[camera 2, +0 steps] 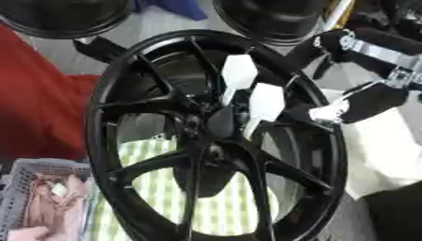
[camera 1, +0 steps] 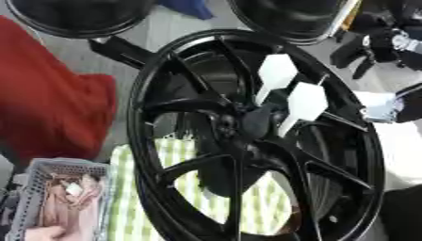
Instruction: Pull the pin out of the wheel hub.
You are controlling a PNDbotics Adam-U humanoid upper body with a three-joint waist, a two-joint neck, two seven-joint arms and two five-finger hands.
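Two white hex-headed pins [camera 1: 306,101] in wheel hub [camera 1: 247,123], shafts angling down-left into hub. Right hand [camera 2: 350,106] nearer, just right of pins; fingers' state unclear.

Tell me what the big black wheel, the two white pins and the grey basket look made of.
Wheel: probably painted or coated metal, since its black spokes shine. Pins: likely plastic, judging by their plain matte white, flat hexagonal heads. Basket: probably plastic; its grey walls form an open lattice.
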